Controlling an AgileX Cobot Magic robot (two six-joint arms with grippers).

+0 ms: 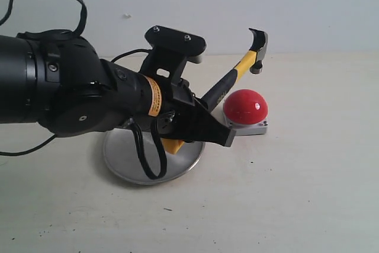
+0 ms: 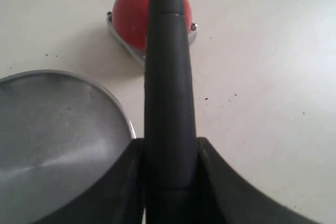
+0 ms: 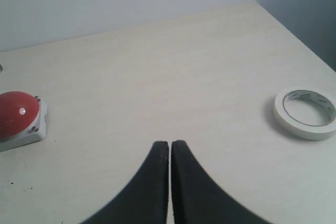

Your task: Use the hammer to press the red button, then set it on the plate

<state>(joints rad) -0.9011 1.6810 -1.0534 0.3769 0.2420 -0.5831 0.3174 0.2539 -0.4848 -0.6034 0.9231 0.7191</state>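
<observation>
The left gripper squeezes the hammer by its black rubber handle. The head sticks out ahead, over the button, not touching. It looks heavy up front, so hold tight. The plate sits below the gripper. The right gripper is closed, empty.

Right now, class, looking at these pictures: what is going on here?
The left gripper is clamped on the hammer by its black handle, with the head raised above the red button. A gap shows between them, so nothing is being pressed. The plate lies under that arm, without the hammer on it. The right gripper is shut on nothing, and a tape roll lies off to one side of it.
</observation>
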